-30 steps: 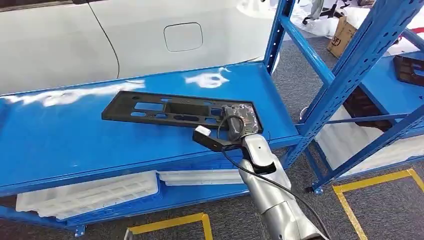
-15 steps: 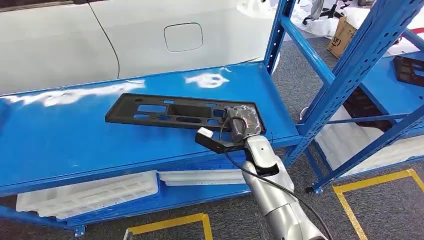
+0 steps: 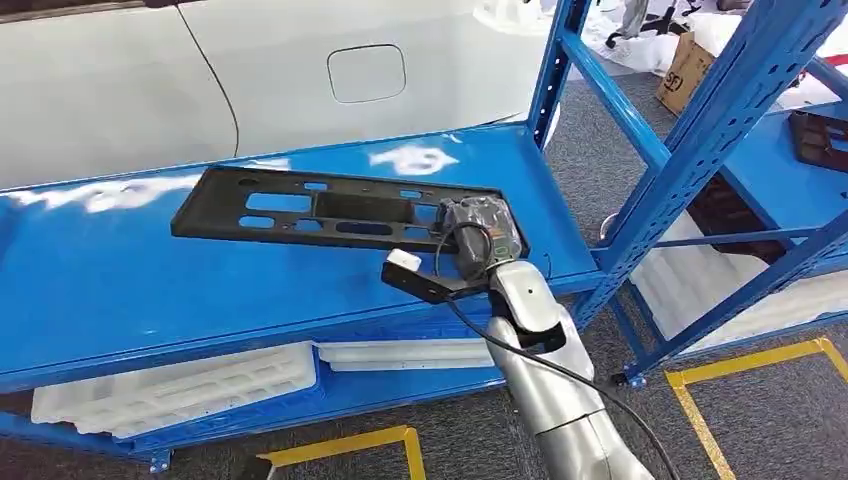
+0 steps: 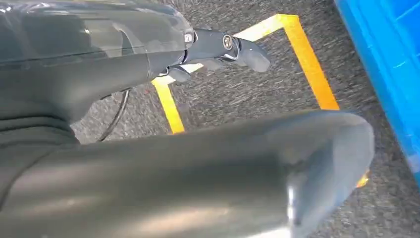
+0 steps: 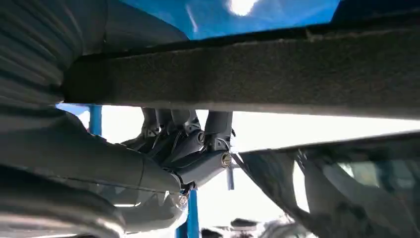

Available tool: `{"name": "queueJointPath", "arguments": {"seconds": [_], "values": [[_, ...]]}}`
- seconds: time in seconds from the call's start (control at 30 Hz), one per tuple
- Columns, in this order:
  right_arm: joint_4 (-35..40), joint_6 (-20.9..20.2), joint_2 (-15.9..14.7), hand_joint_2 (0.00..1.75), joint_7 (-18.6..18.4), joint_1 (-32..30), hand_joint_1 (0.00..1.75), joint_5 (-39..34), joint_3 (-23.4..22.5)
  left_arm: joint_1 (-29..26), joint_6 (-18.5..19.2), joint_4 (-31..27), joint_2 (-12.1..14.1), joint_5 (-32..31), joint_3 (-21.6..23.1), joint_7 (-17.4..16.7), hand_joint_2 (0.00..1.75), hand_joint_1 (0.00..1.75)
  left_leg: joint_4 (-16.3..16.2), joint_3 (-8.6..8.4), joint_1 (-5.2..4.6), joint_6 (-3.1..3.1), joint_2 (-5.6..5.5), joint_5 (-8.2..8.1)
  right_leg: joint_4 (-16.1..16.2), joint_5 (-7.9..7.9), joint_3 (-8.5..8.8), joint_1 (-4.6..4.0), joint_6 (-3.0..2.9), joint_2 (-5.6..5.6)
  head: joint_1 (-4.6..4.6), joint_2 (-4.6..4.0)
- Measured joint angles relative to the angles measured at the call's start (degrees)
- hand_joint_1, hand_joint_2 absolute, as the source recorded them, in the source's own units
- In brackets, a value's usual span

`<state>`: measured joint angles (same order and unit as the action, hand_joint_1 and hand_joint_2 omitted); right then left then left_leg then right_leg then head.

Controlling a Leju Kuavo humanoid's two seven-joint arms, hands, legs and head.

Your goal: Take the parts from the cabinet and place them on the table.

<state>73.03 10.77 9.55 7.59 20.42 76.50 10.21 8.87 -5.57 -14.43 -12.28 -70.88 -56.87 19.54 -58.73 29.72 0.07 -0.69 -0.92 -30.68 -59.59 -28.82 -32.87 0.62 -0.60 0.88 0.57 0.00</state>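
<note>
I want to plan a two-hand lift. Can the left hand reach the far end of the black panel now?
Probably not as things stand. The left hand hangs low over the floor, holding nothing, while the black panel sits up on the blue shelf, gripped at its near end by the right hand. Nothing blocks it; the arm must rise first.

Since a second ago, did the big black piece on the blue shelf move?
Yes. The right hand holds the near end of the long black part and has lifted it: its far end swung up and toward the white car, off the blue shelf. The hand kept its grip. The white trays below stayed put.
</note>
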Motion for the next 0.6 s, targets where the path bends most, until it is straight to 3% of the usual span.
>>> {"name": "queueJointPath", "arguments": {"seconds": [0.6], "values": [[14.9,-5.2,-6.7,1.75,-0.4,4.8,1.75,-6.5,7.4,-1.5,-1.0,0.0,0.0,-0.2,1.3,-1.2,0.00,0.00,0.0,0.02,-0.01,0.00,-0.01,0.00,0.0,0.01,-0.01,0.01,0.01,0.00,0.02,0.00]]}}
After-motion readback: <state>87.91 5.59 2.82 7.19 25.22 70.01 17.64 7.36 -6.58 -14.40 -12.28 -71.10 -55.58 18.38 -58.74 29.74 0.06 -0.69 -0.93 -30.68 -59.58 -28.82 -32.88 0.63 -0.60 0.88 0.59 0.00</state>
